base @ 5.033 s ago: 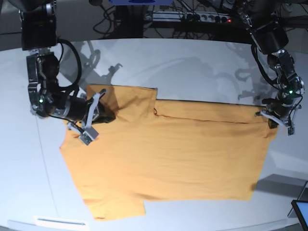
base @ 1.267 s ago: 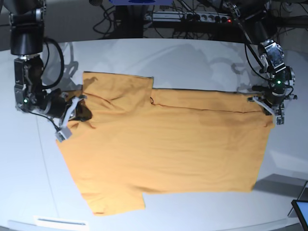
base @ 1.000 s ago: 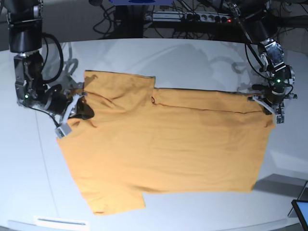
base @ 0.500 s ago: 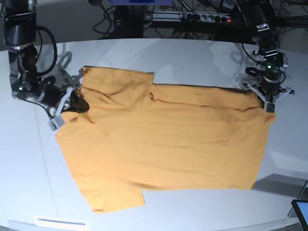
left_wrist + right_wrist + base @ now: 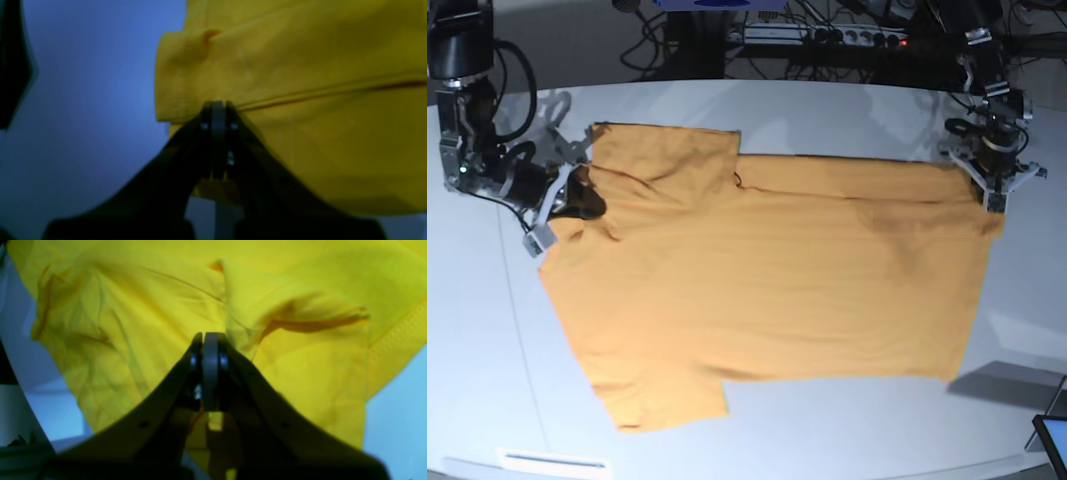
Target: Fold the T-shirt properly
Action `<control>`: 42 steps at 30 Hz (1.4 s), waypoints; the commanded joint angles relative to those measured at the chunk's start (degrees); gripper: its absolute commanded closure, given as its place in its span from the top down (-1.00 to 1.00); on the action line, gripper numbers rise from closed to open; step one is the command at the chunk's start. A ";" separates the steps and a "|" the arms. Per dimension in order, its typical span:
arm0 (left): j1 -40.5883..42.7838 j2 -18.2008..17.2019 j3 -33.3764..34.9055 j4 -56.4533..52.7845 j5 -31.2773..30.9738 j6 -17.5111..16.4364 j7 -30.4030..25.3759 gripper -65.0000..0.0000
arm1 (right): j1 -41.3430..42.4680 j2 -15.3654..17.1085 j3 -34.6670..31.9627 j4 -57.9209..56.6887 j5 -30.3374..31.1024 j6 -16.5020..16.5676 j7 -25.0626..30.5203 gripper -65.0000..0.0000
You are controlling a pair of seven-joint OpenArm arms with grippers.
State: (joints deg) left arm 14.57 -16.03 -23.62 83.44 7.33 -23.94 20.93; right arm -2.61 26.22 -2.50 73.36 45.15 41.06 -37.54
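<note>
The orange-yellow T-shirt (image 5: 767, 270) is stretched out over the white table (image 5: 827, 115) with its far edge held up, a sleeve stub at the near left and a small dark looped mark (image 5: 737, 181) by its far edge. At the shirt's far right corner, my left gripper (image 5: 990, 196) is shut on the hem. The left wrist view shows its jaws (image 5: 218, 106) pressed together on the folded cloth edge (image 5: 300, 100). My right gripper (image 5: 551, 212) is shut on bunched cloth at the shirt's far left. In the right wrist view the T-shirt (image 5: 133, 323) wrinkles around that gripper (image 5: 206, 337).
A power strip with cables (image 5: 827, 38) runs along behind the table's far edge. A screen corner (image 5: 1053, 440) shows at the bottom right. A white label strip (image 5: 552, 461) lies near the front left edge.
Both grippers, still shut on the cloth, have moved toward the table's far side. The shirt's far edge and whole body have slid back with them and drawn flatter.
</note>
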 commanded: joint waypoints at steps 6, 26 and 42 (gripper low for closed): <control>3.23 -0.19 -0.25 4.43 1.33 -0.80 3.64 -1.00 | -1.56 1.78 0.09 -0.18 -4.22 -1.06 -4.79 -0.99; 0.42 -0.36 0.10 4.08 1.77 -0.80 3.64 -1.00 | -8.33 3.01 8.44 -0.18 -4.13 -1.06 -3.12 -0.99; -0.63 -2.30 1.95 4.52 1.77 -0.80 3.73 -1.00 | -10.09 2.93 8.52 2.81 -4.13 -1.06 -3.21 -0.99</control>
State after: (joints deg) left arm 14.15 -17.47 -21.12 87.00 9.04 -25.43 25.32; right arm -11.81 27.97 6.04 76.31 45.95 41.78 -35.46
